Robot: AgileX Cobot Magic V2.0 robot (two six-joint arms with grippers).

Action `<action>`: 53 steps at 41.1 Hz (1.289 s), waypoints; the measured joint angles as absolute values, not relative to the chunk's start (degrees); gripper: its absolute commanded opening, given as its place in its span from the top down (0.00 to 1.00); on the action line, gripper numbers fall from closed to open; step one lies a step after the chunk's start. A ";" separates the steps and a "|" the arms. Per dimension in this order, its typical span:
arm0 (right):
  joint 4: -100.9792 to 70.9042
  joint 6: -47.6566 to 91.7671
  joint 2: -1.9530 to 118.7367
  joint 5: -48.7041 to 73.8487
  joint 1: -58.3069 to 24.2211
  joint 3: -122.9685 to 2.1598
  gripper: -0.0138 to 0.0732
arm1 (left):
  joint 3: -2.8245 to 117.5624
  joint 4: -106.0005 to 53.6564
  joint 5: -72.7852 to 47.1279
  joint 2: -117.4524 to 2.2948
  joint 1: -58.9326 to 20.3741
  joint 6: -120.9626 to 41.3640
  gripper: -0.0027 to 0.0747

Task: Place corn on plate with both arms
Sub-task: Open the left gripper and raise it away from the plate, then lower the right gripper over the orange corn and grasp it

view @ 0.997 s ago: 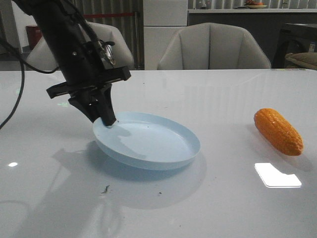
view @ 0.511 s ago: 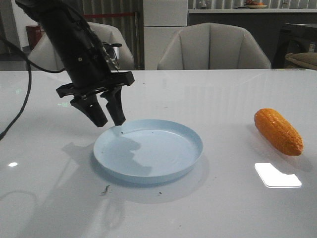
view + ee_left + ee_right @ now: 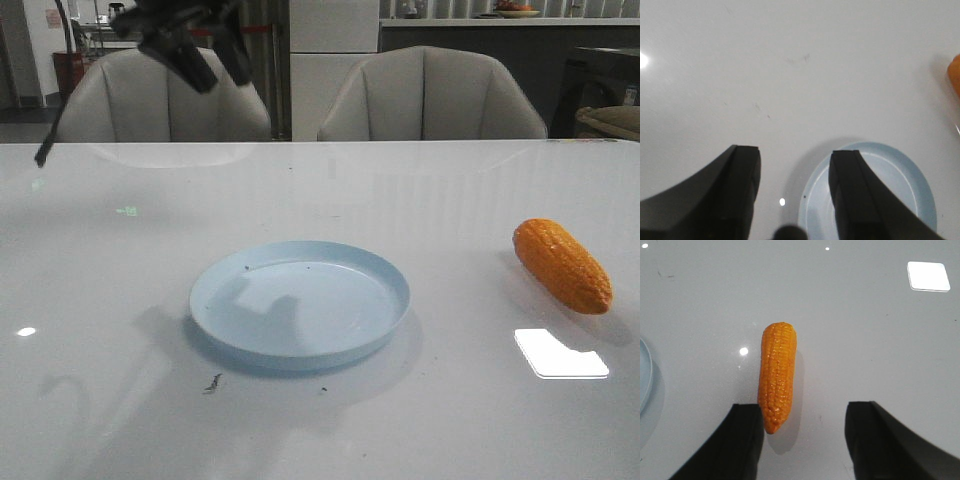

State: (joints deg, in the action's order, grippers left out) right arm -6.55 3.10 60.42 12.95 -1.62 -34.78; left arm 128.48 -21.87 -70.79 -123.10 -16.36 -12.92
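Note:
The pale blue plate (image 3: pixel 300 303) lies flat on the white table, centre-left; it also shows in the left wrist view (image 3: pixel 900 185). The orange corn (image 3: pixel 561 265) lies on the table at the right, apart from the plate; it shows whole in the right wrist view (image 3: pixel 776 375). My left gripper (image 3: pixel 213 62) is open and empty, raised high above the table's far left. In its own view (image 3: pixel 795 165) the plate lies far below. My right gripper (image 3: pixel 802 412) is open and empty above the corn, whose tapered end is next to one finger. The right arm is outside the front view.
Two grey chairs (image 3: pixel 432 95) stand behind the table's far edge. A bright light reflection (image 3: pixel 560 353) lies on the table in front of the corn. A few dark specks (image 3: pixel 213 382) sit near the plate's front edge.
My left gripper let go of the plate's rim, opened and rose high toward the far left. The plate dropped from tilted to flat on the table. The corn has not moved.

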 measured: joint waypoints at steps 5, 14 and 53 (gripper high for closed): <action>-6.55 3.10 60.42 13.31 -1.62 -34.78 0.29 | 131.21 -21.74 -71.52 -118.67 -13.34 -11.22 0.46; -6.55 3.10 60.42 14.15 -1.62 -34.78 0.29 | 131.42 -12.64 -72.27 -105.37 -9.60 -10.51 0.46; -9.08 3.10 64.44 22.74 -1.72 -41.38 0.29 | 52.65 -10.46 -42.31 -55.80 -1.40 -10.29 0.46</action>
